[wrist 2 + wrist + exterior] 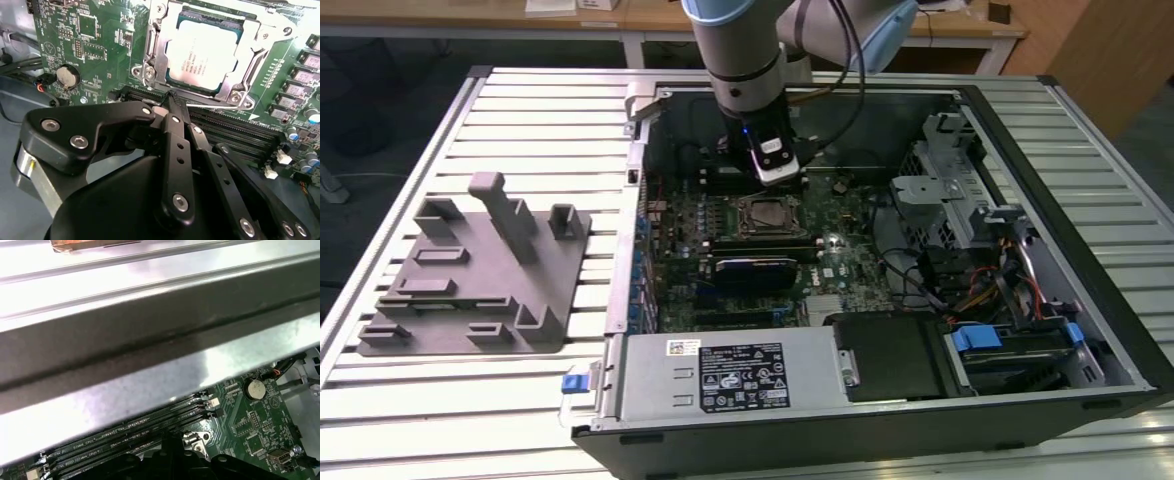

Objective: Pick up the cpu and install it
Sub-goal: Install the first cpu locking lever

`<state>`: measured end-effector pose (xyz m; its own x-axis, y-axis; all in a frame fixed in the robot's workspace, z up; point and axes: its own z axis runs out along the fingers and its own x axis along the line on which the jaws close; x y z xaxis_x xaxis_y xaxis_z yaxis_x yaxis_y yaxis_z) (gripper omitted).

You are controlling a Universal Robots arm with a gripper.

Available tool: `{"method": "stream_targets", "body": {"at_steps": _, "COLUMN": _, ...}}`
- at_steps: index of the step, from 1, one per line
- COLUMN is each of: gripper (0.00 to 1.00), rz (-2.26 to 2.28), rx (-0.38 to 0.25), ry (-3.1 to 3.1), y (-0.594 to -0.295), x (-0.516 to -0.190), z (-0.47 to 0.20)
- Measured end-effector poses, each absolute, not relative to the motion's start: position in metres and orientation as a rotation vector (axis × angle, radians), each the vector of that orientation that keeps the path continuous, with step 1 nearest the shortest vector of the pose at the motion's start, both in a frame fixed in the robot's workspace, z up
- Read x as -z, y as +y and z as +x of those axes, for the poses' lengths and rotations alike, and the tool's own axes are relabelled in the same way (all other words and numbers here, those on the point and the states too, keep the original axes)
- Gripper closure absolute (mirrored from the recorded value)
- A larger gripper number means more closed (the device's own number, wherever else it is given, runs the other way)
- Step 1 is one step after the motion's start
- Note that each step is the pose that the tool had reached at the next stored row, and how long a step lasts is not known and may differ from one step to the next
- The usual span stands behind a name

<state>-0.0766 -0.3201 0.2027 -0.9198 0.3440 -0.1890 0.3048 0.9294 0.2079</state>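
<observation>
On the exterior view's left, a grey fixture plate (pixel 474 270) with upright posts is seen lying on the slatted table (pixel 400 400), well apart from the action. Moving right, the open computer case (pixel 881 400) is reached, with the green motherboard (pixel 854 265) laid flat inside. The cpu (pixel 762 215) is found seated in its socket on that board, framed by the metal bracket (pixel 150 55); in the second wrist view its pale silver top (pixel 205 47) is plainly shown. Just beside it, over the board, the gripper (pixel 172 97) is held by the arm (pixel 740 50), its black fingers (pixel 175 145) pressed together with nothing between them. The memory slots (pixel 130 432) and a coin battery (pixel 255 387) are caught in the first wrist view.
</observation>
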Motion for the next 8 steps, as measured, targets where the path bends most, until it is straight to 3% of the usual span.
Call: {"method": "stream_targets", "body": {"at_steps": 8, "gripper": 0.89, "rz": 0.488, "rx": -0.257, "ry": 2.865, "y": -0.3165, "x": -0.2027, "z": -0.0766}}
